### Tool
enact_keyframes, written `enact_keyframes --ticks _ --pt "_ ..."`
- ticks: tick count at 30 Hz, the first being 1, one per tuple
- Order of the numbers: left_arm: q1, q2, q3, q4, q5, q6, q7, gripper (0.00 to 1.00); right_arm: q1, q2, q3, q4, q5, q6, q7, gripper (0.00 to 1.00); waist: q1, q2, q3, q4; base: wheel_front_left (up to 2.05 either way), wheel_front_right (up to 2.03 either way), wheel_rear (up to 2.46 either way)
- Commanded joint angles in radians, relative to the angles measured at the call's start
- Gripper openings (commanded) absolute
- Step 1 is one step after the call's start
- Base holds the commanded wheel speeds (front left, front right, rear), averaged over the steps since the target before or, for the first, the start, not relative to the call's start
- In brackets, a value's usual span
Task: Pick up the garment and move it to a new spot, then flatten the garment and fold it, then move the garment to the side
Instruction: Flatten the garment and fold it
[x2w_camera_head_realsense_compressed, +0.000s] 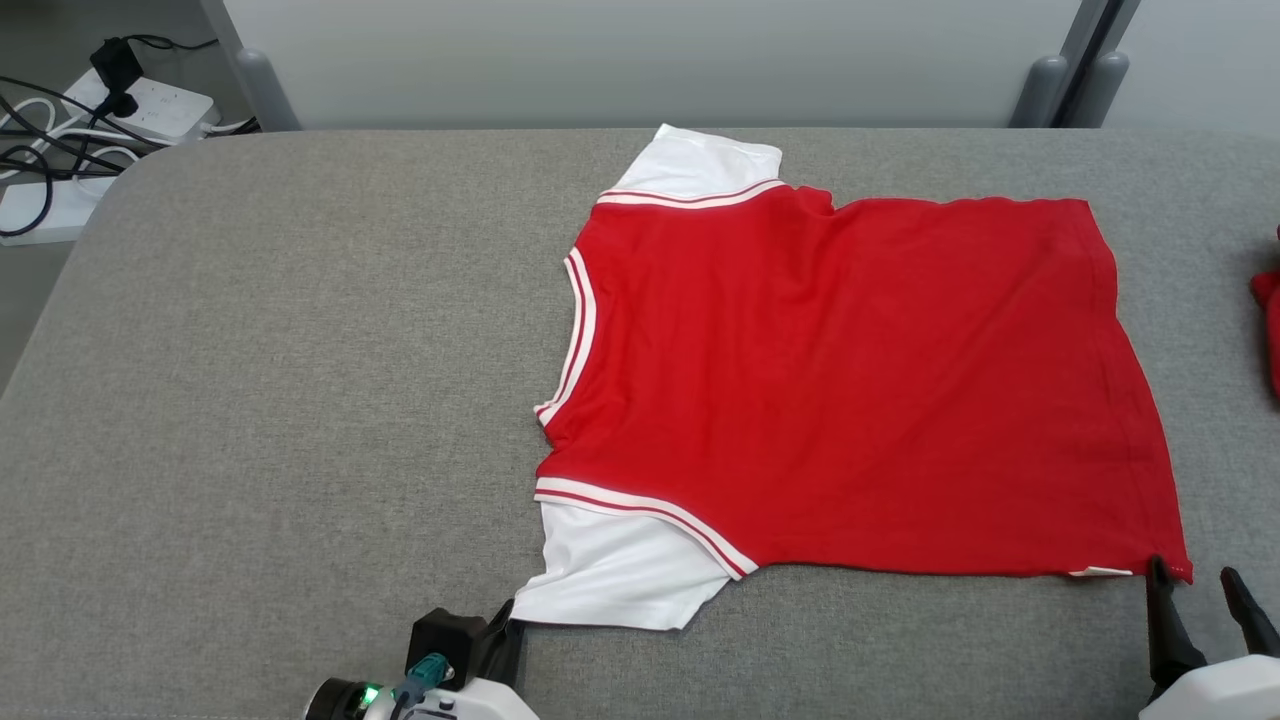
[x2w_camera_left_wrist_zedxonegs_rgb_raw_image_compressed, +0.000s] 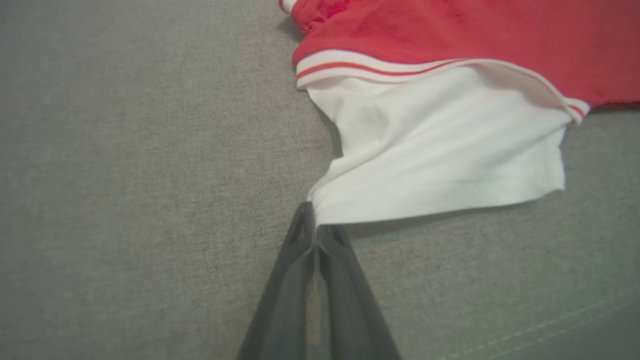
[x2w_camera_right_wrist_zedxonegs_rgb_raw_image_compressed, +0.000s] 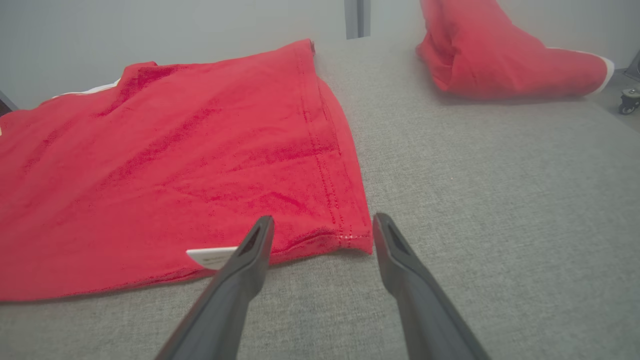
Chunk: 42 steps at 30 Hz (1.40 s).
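Lying flat right of the counter's (x2w_camera_head_realsense_compressed: 250, 400) middle, the garment (x2w_camera_head_realsense_compressed: 850, 390) points its white sleeves toward the near and far edges. The left wrist view shows the left gripper (x2w_camera_left_wrist_zedxonegs_rgb_raw_image_compressed: 314, 220) with jaws clamped on the near sleeve's (x2w_camera_left_wrist_zedxonegs_rgb_raw_image_compressed: 440, 150) corner. The right gripper (x2w_camera_right_wrist_zedxonegs_rgb_raw_image_compressed: 322, 232), jaws apart, sits at the near hem corner. The right wrist view reveals another red cloth (x2w_camera_right_wrist_zedxonegs_rgb_raw_image_compressed: 490, 55) by the right edge. Broad grey surface stretches leftward.

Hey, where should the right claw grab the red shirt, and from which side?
Take the near hem corner of the shirt, coming in low from the near edge of the table. That corner lies flat just ahead of the open right claw, next to the white tag.
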Motion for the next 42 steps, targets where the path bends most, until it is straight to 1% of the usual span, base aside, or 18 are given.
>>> enact_keyframes --ticks 1,5,8,15,16,18,19,20,21,22,23,24,25,26,30,34,37,42 --pt "-0.042 0.017 0.027 -0.025 0.014 0.008 -0.004 0.0 -0.03 -0.024 0.013 -0.003 0.01 0.0 -0.014 1.0 0.0 0.0 0.001 0.001 0.0 0.0 0.0" --pt "-0.041 0.021 0.02 -0.047 0.016 0.014 0.007 0.0 -0.059 -0.019 0.003 0.057 0.04 0.0 -0.014 1.0 0.0 0.0 0.002 0.008 0.0 0.0 0.0" --pt "-0.041 0.025 0.017 -0.063 0.016 0.018 0.012 0.0 -0.077 -0.013 0.002 0.089 0.095 0.0 -0.014 1.0 0.0 0.0 0.004 0.011 0.0 0.0 0.0" --pt "-0.041 0.037 0.01 -0.095 0.017 0.026 0.023 0.0 -0.112 -0.029 0.029 0.166 0.194 0.0 -0.014 1.0 0.0 0.0 0.008 0.018 0.0 0.0 0.0" --pt "-0.041 0.038 0.009 -0.099 0.018 0.027 0.024 0.0 -0.116 -0.032 0.033 0.176 0.203 0.0 -0.014 0.96 0.0 0.0 0.009 0.019 0.0 0.0 0.0" --pt "-0.044 0.042 0.007 -0.109 0.019 0.03 0.027 0.0 -0.125 -0.037 0.041 0.191 0.217 0.0 -0.014 0.93 0.0 0.0 0.011 0.021 0.0 0.0 0.0" --pt "-0.045 0.043 0.006 -0.113 0.019 0.03 0.028 0.0 -0.129 -0.039 0.047 0.197 0.222 0.0 -0.014 0.89 0.0 0.0 0.013 0.021 0.0 0.0 0.0" --pt "-0.046 0.045 0.005 -0.118 0.02 0.031 0.029 0.0 -0.134 -0.04 0.052 0.201 0.227 0.0 -0.014 0.81 0.0 0.0 0.014 0.021 0.0 0.0 0.0" --pt "-0.047 0.047 0.004 -0.122 0.021 0.032 0.03 0.0 -0.139 -0.041 0.057 0.206 0.233 0.0 -0.014 0.68 0.0 0.0 0.015 0.021 0.0 0.0 0.0" --pt "-0.048 0.05 0.002 -0.124 0.022 0.032 0.031 0.0 -0.144 -0.041 0.06 0.211 0.238 0.0 -0.014 0.49 0.0 0.0 0.015 0.02 0.0 0.0 0.0" --pt "-0.049 0.052 0.001 -0.127 0.023 0.033 0.033 0.0 -0.149 -0.041 0.062 0.217 0.243 0.0 -0.014 0.39 0.0 0.0 0.015 0.019 0.0 0.0 0.0" --pt "-0.049 0.055 -0.001 -0.131 0.024 0.033 0.035 0.0 -0.153 -0.042 0.065 0.222 0.247 0.0 -0.014 0.24 0.0 0.0 0.013 0.018 0.0 0.0 0.0" --pt "-0.049 0.055 -0.001 -0.131 0.024 0.033 0.035 0.0 -0.153 -0.042 0.065 0.222 0.247 0.0 -0.014 0.24 0.0 0.0 0.013 0.018 0.0 0.0 0.0" --pt "-0.049 0.057 -0.002 -0.134 0.024 0.034 0.038 0.0 -0.155 -0.042 0.067 0.226 0.25 0.0 -0.014 0.0 0.0 0.0 0.011 0.017 0.0 0.0 0.0" --pt "-0.045 0.068 -0.003 -0.157 0.023 0.04 0.045 0.0 -0.147 -0.052 0.078 0.218 0.245 0.0 -0.014 0.0 0.0 0.0 -0.001 0.016 0.0 0.0 0.0" --pt "-0.037 0.083 0.0 -0.203 0.022 0.049 0.048 0.0 -0.112 -0.072 0.096 0.167 0.209 0.0 -0.014 0.0 0.0 0.0 -0.011 0.013 0.0 0.0 0.0" --pt "-0.019 0.104 0.009 -0.269 0.019 0.065 0.053 0.0 -0.072 -0.091 0.105 0.109 0.176 0.0 -0.014 0.0 0.0 0.0 -0.025 0.009 0.0 0.0 0.0" --pt "0.045 0.166 0.014 -0.43 0.028 0.106 0.099 0.0 0.009 -0.117 0.107 0.027 0.142 0.0 -0.014 0.0 0.0 0.0 -0.059 0.006 0.0 0.0 0.0"
